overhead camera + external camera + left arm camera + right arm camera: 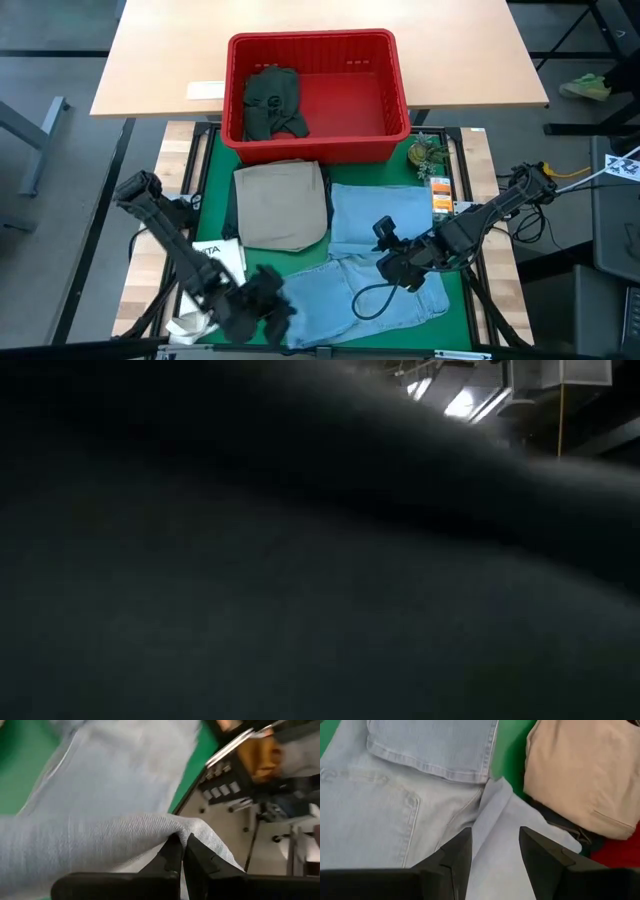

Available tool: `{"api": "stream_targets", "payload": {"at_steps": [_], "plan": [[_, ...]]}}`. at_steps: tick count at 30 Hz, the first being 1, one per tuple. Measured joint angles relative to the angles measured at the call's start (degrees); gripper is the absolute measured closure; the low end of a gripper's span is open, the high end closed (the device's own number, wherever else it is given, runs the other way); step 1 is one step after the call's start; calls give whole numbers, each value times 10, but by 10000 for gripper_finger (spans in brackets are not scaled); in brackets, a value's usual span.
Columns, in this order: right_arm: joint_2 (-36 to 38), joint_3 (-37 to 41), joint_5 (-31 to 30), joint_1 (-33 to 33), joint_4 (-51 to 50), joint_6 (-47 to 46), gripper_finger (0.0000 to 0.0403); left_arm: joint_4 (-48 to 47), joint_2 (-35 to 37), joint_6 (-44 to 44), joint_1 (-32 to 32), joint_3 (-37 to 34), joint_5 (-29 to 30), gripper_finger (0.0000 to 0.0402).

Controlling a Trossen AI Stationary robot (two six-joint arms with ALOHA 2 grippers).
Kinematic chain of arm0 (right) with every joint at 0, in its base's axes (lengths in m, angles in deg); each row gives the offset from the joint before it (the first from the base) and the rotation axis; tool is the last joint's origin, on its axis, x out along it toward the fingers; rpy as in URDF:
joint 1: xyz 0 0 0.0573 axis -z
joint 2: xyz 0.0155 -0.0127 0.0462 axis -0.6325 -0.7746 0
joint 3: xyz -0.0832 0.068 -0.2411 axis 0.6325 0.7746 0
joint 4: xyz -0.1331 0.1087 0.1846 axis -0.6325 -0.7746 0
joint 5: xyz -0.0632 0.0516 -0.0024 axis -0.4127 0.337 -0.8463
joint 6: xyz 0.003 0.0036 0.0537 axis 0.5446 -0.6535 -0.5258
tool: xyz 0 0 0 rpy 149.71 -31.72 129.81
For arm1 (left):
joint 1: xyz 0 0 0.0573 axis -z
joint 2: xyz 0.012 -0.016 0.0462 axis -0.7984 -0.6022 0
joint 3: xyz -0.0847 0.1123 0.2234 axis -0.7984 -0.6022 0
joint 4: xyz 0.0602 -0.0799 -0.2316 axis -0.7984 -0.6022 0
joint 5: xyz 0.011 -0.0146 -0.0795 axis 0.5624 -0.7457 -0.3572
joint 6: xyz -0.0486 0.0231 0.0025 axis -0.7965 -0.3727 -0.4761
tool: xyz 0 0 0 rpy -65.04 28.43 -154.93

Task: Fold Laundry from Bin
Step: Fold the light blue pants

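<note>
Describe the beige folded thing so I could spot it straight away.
Find the red basket at the far end of the green mat. Right in front of it, toward the left, lie the folded tan trousers. They are the only beige piece; the clothes beside them are light blue jeans.

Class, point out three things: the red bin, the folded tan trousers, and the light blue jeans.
red bin (395, 85): high view, right wall.
tan trousers (280, 205): high view, middle of fold.
light blue jeans (330, 295): high view, lower leg.

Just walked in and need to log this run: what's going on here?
The robot is folding light blue jeans on the green mat. Its left hand is shut on a fold of that denim at the near edge; the right hand hovers open above the jeans. Folded khaki trousers lie beside them, and a dark green piece is in the red bin.
</note>
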State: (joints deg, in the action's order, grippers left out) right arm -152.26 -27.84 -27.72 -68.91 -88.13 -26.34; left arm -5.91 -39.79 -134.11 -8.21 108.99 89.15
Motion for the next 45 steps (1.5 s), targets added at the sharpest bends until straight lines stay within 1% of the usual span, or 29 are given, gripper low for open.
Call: {"api": "stream_targets", "payload": {"at_steps": [5, 8, 10, 16, 18, 22, 25, 27, 30, 35, 39, 42, 45], "plan": [[0, -53, -1, 0, -76, 2, 237, 129, -1, 172, -74, 0, -10, 401], [0, -99, -13, 0, -123, 2, 237, 208, -9, 273, -115, 1, -40, 401], [0, -130, -25, 0, -155, 3, 237, 249, -20, 321, -143, 1, -69, 401], [0, -225, -81, 0, -236, 3, 237, 357, -68, 400, -201, 1, -164, 401], [0, -251, -105, 0, -260, 3, 237, 410, -90, 420, -218, 1, -194, 401], [1, -292, -146, 1, -306, 2, 237, 516, -137, 454, -238, 1, -219, 401], [15, -301, -152, 1, -304, -3, 237, 587, -177, 469, -251, 6, -228, 402], [28, -302, -156, 3, -305, -3, 237, 601, -207, 469, -258, 22, -238, 402], [45, -302, -160, 5, -306, -12, 237, 606, -256, 469, -265, 65, -249, 402], [62, -302, -178, 16, -306, -21, 237, 607, -339, 470, -272, 162, -266, 402], [64, -302, -189, 27, -305, -23, 237, 606, -406, 501, -274, 245, -266, 402], [64, -302, -184, 36, -305, -24, 237, 605, -451, 516, -276, 303, -265, 402], [64, -302, -183, 50, -305, -24, 237, 606, -490, 530, -279, 344, -263, 402]]}}
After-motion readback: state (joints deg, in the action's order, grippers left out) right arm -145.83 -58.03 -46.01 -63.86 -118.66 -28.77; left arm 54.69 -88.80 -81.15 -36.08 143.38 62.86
